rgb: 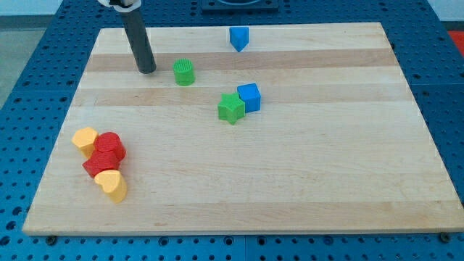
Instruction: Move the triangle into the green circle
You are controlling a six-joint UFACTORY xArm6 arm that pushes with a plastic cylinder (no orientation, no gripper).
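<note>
Camera view: my tip (147, 70) left of ribbed green circle (184, 72); blue triangle (238, 38) apart.

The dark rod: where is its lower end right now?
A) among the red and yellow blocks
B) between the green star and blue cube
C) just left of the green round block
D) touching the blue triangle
C: my tip rests on the board just to the view's left of the green circle, apart from it.

Board: pale wooden board (290, 188), banded grain, evenly lit.
Surround: blue perforated table (29, 87) on all sides.
</note>
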